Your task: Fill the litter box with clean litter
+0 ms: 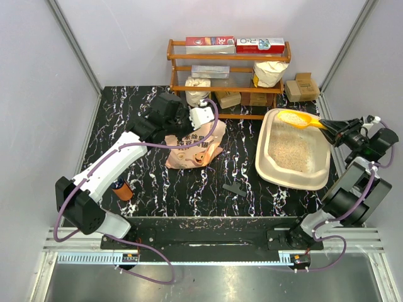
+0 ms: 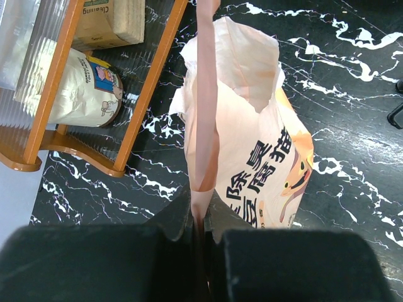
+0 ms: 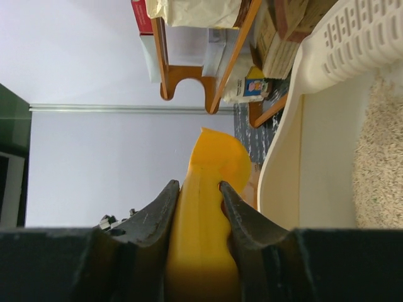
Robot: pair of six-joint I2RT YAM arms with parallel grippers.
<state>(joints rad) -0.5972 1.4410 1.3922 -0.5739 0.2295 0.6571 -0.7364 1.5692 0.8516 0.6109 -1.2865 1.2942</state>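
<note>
Litter box [image 1: 262,158] part-filled with litter [image 1: 291,154]. Right gripper [image 3: 198,189] pinches a loaded yellow scoop [image 1: 300,118] over it. Left gripper [image 2: 200,219] pinches the bag [image 1: 192,148] nearby, on the black marbled table [image 1: 148,182].

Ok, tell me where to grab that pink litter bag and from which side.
The litter bag stands upright, mouth open, its body wide and crumpled. Pinch the flat top edge from above, where the left tool grips it.

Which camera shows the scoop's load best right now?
Top external: the yellow scoop faces it, holding litter over the litter box. Right wrist shows only its handle in the right claw, load hidden; left wrist misses it.
</note>
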